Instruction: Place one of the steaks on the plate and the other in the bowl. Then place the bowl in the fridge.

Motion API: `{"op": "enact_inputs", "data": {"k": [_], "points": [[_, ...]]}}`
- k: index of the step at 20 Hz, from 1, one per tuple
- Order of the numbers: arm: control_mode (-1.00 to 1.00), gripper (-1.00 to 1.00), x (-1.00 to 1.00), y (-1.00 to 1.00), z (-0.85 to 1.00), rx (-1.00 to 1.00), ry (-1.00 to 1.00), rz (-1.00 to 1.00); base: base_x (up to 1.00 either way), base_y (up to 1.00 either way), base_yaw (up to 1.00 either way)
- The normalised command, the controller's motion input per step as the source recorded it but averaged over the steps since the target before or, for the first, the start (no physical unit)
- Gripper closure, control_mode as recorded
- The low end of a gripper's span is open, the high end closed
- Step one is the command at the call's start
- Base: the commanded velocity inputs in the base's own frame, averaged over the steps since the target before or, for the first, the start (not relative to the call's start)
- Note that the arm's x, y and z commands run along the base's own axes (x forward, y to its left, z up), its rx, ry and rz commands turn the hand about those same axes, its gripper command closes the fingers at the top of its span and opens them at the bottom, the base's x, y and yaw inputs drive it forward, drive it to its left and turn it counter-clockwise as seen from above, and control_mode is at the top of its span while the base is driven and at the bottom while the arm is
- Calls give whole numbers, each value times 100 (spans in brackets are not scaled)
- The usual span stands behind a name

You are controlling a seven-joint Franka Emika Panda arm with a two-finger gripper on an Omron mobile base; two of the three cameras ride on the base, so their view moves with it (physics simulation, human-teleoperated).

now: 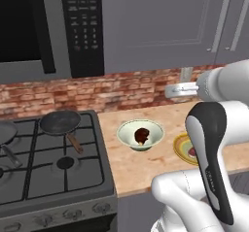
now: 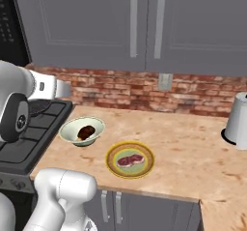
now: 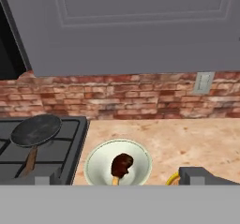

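Observation:
The pale bowl stands on the counter beside the stove. In it lies the dark brown-red steak. To its right, the yellow plate carries the red marbled steak; in the left base view my arm covers part of it. My gripper hangs open and empty above the counter, higher than the bowl and on my side of it, with its fingertips spread wide. The fridge is out of view.
A gas stove to the left holds a dark frying pan and a second pan. A microwave hangs above it. Grey wall cabinets run overhead. A pale kettle stands at the far right.

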Motion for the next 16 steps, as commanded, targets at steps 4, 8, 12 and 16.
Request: {"op": "enact_inputs", "data": {"k": [4, 8, 12, 16], "points": [[100, -100, 0, 0, 0, 0, 0, 0, 0, -26, 26], [100, -100, 0, 0, 0, 0, 0, 0, 4, -18, 25], [-100, -100, 5, 0, -6, 3, 2, 0, 11, -1, 8], [-100, -100, -5, -22, -44, 22, 0, 0, 0, 0, 0]]}}
